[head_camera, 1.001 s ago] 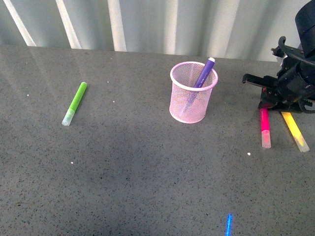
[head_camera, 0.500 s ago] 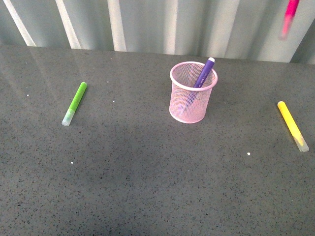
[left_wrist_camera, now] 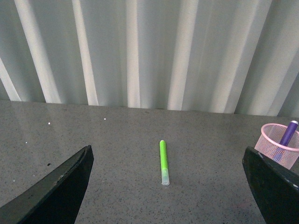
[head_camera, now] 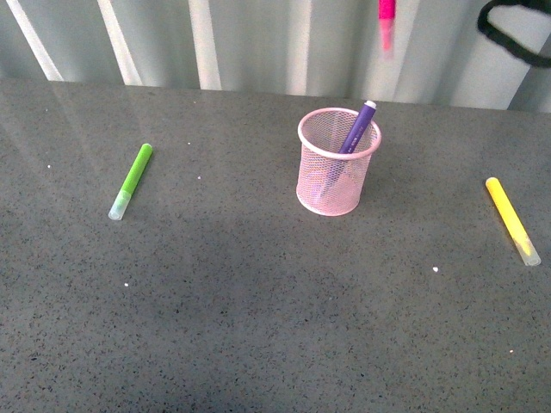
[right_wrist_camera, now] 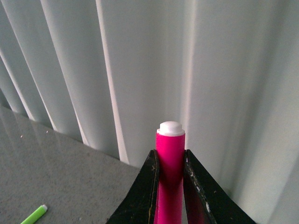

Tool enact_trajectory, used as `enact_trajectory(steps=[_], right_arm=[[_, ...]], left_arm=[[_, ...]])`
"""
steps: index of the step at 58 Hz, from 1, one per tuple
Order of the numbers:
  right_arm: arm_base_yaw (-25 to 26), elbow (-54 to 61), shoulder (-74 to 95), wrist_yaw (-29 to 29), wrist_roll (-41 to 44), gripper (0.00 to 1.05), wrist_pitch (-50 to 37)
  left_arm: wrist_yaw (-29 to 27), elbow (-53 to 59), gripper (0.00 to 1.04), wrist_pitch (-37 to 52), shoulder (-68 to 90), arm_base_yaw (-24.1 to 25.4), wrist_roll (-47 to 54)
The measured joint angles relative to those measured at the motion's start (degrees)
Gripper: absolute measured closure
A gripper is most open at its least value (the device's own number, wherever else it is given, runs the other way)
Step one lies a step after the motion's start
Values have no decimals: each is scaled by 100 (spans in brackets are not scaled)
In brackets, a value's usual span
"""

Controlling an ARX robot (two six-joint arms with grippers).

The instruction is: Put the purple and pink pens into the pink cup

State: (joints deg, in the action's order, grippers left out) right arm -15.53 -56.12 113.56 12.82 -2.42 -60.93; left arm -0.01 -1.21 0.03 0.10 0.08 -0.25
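right gripper (right_wrist_camera: 170, 156) clamping pink pen (head_camera: 386, 17), hanging at front view's top edge, right of centre | cup (head_camera: 337, 163) mid-frame, purple pen (head_camera: 357, 127) leaning inside | I'm aiming: centre over rim's open left side, lower vertically | left gripper (left_wrist_camera: 167, 156) gaping, empty

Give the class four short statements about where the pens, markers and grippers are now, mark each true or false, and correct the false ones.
1. The purple pen stands in the pink cup. True.
2. The pink pen lies on the table beside the yellow marker. False: the right gripper holds it up in the air.
3. The left gripper is shut on the green marker. False: it is open, and the green marker lies on the table.
4. The yellow marker lies on the table, outside the cup. True.
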Motion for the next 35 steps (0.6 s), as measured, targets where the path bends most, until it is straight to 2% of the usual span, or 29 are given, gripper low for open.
enact_trajectory(steps=[14, 35], right_arm=[[-275, -221, 702, -94, -81, 95, -55], [-291, -267, 933, -181, -332, 95, -109]], left_arm=[[0, 0, 7, 0, 0, 0, 0], [0, 0, 7, 0, 0, 0, 0]])
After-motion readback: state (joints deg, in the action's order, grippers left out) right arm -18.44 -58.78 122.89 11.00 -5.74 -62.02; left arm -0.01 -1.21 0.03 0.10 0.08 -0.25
